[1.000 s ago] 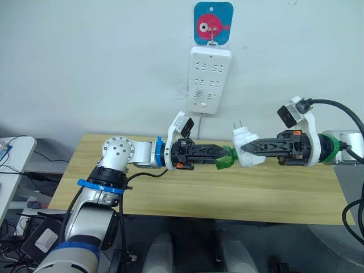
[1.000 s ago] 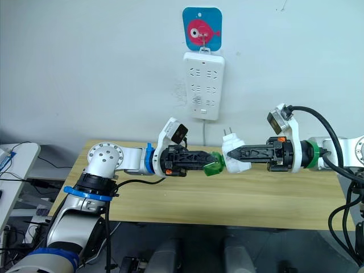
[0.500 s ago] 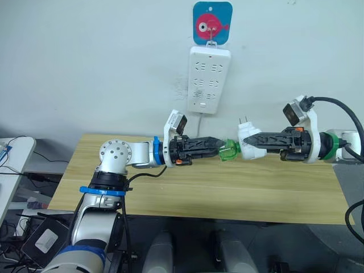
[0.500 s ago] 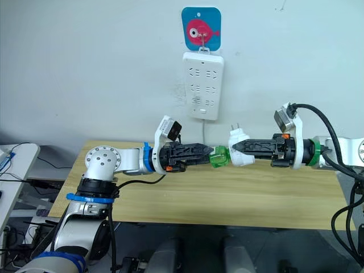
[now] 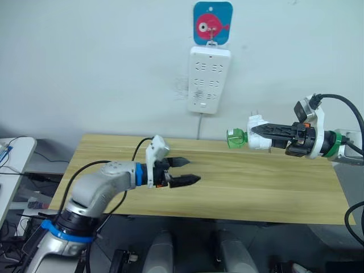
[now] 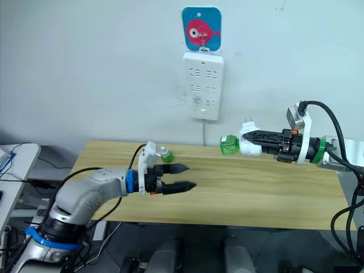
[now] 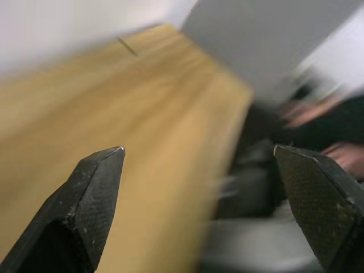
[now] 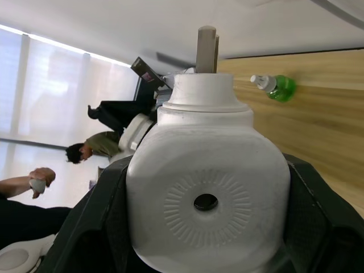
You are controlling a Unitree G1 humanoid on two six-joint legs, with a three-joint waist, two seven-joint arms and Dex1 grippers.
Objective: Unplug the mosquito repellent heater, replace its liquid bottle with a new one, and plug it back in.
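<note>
Gripping the mosquito repellent heater with its green bottle, the right tool hovers; left tool spread wide above the worktop.

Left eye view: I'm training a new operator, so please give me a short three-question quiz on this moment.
1. True or false: the left gripper is shut on a bottle.
2. What does the right gripper hold? A) the heater B) the power strip C) nothing
3. Fill in: the loose green bottle stands on the ___.

Key: 1 false, it is open and empty. 2 A. 3 table.
</note>
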